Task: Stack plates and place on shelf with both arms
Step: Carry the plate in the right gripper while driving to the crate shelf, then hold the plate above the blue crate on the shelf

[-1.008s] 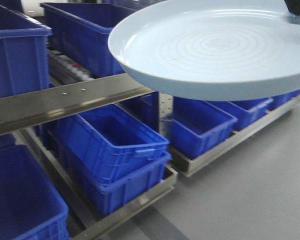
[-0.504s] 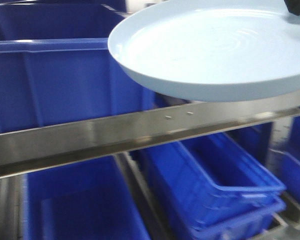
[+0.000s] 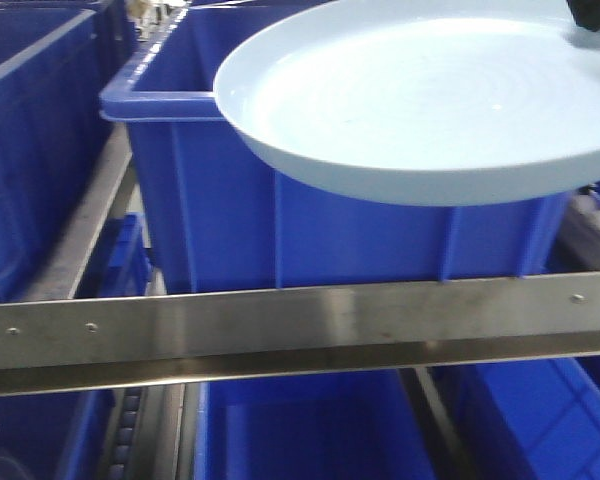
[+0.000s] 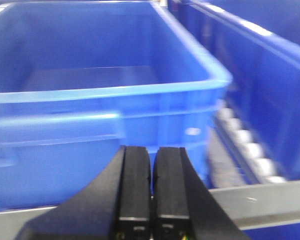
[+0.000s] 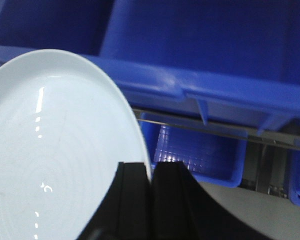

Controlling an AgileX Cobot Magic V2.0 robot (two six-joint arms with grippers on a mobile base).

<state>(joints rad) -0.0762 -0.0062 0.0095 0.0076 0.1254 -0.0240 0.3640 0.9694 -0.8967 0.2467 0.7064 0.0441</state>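
**STATUS: PLATE HELD ABOVE SHELF CRATE, 1 ARM LOADED**

1. Plate position. 1 pale bluish-white plate [image 3: 420, 100] is held level in the air in the upper right of the front view. It sits above the large blue crate [image 3: 360, 240] on the shelf [image 3: 75, 235] and overlaps that crate's near rim. Whether it touches the crate cannot be told. No 2nd plate is in view.

2. Right gripper [image 5: 151, 167]. The 2 black fingers [image 5: 132, 200] are pinching the plate's right edge, and the rim passes between them. In the front view, only a dark piece of this gripper shows, at the top right corner on the plate's far rim.

3. Left gripper [image 4: 151, 150]. The jaws are pressed together with nothing between them. It hangs in front of a blue crate's near wall and just above a steel rail [image 4: 270, 200]. A row of pale rollers [image 4: 245, 145] runs along the right of that crate.

4. Shelf. The brushed steel front rail [image 3: 460, 305] crosses the front view below the plate and carries small screws [image 3: 90, 326]. A 2nd blue crate [image 3: 30, 150] stands to the left. More crates [image 3: 310, 430] lie on the level below.
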